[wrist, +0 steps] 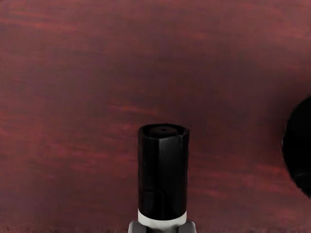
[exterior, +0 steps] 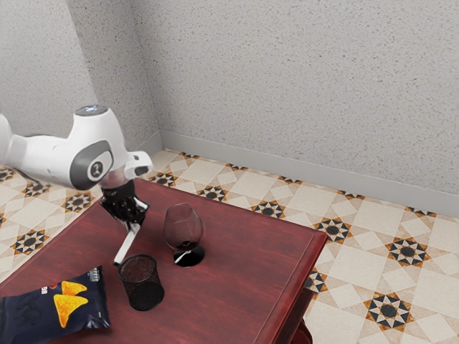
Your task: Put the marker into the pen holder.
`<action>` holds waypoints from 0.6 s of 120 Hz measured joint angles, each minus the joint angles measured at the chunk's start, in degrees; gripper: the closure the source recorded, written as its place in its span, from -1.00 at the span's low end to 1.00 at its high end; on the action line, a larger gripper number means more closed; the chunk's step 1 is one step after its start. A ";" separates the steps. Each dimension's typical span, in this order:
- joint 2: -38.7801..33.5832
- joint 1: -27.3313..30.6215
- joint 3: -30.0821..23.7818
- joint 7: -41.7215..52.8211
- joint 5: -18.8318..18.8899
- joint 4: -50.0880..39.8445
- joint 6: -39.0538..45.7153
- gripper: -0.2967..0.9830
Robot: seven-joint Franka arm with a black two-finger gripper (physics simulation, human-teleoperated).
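From where I stand, the gripper (exterior: 133,223) pinches the marker (exterior: 127,245) aslant, toward the table's edge (exterior: 80,233) on the exterior view's left; the pen holder (exterior: 143,285) stands farther in from that edge, near the marker's low end, so inward and upright seems next

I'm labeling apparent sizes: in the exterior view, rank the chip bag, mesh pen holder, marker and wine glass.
1. Chip bag
2. Mesh pen holder and wine glass, too alike to rank
3. Marker
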 joint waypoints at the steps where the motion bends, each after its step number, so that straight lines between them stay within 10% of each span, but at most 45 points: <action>1: -0.32 0.00 0.00 -0.06 0.02 -0.05 -0.14 0.69; 44: -17.16 -0.84 -0.90 -1.86 0.69 -3.37 -7.59 0.69; 72: -21.25 -4.43 -5.00 -6.23 12.93 -5.88 -4.44 0.69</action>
